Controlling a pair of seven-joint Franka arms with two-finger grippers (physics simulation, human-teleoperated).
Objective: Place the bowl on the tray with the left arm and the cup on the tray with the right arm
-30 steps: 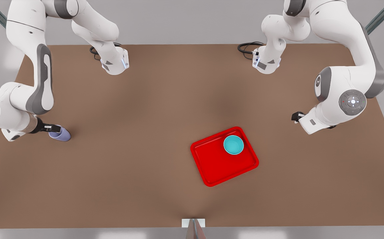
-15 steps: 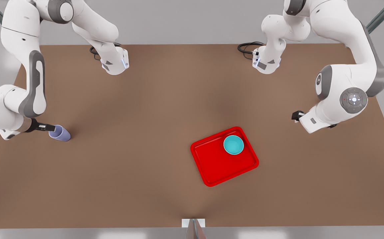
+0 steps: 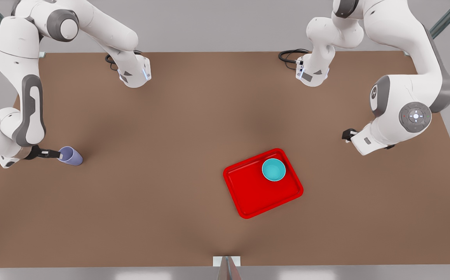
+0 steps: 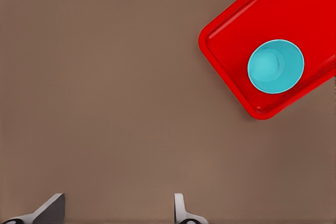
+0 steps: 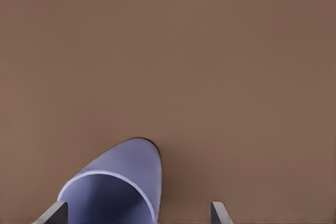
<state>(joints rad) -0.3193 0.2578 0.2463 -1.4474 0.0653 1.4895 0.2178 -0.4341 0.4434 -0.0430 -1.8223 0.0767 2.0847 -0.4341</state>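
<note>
The red tray [image 3: 263,183] lies on the brown tabletop [image 3: 170,194] nearest the front camera, the teal bowl [image 3: 274,169] in its far corner. Farther back, at the front view's left, the right gripper [image 3: 58,154] has its jaws spread about the lavender cup's [image 3: 70,156] rim. At that view's right, the left gripper [image 4: 113,211] hangs with jaws spread, empty.

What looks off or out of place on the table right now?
The cup stands upright on the table, at the front view's left, with the right claw open at its mouth. The bowl sits upright in a corner of the tray. The left claw waits open.
</note>
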